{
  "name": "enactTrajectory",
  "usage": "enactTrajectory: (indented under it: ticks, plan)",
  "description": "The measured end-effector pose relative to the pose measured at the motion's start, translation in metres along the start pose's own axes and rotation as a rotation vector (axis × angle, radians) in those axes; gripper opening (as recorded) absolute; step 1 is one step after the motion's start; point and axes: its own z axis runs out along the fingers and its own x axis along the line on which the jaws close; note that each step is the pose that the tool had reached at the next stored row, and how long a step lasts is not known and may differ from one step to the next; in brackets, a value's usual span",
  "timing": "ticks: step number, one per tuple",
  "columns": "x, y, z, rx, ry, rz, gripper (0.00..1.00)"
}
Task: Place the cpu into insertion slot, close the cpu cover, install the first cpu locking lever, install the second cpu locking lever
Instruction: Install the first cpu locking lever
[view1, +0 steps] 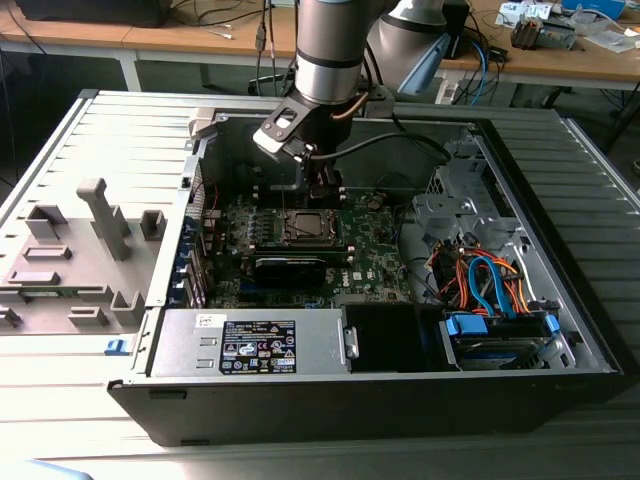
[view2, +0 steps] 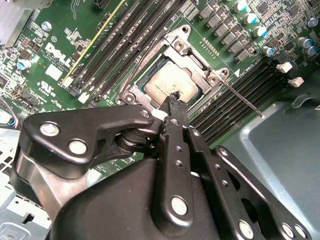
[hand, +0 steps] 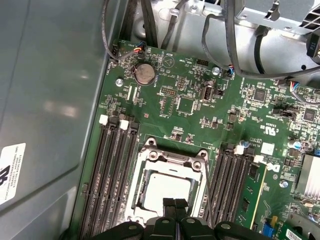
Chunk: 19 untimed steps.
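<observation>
The cpu (view2: 167, 82) lies flat in the insertion slot (view1: 305, 228) on the green motherboard (hand: 190, 107), its silvery top showing in both wrist views (hand: 162, 187). The cpu cover (view2: 189, 49) is a metal frame lying down around the chip (hand: 170, 159). A thin metal locking lever (view2: 243, 101) sticks out from the socket's corner over the black memory slots. My gripper (view2: 175, 97) is shut with nothing between its fingers. Its tips (hand: 174, 202) hover a few centimetres above the chip and the socket (view1: 322, 192).
The motherboard sits deep inside an open computer case (view1: 560, 330). Black memory slots (hand: 112, 170) flank the socket on both sides. Cables (view1: 490, 285) and a drive cage fill the exterior view's right. A power supply (view1: 250, 345) lies along the front, and a grey fixture (view1: 95, 235) stands outside.
</observation>
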Motion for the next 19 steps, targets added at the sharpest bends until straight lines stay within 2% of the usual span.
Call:
enactTrajectory:
  ticks: [13, 19]
  plan:
    - [0.0000, 0.0000, 0.0000, -0.0013, -0.0012, -0.028, 0.11]
    - [0.0000, 0.0000, 0.0000, -0.0025, -0.0023, -0.054, 0.11]
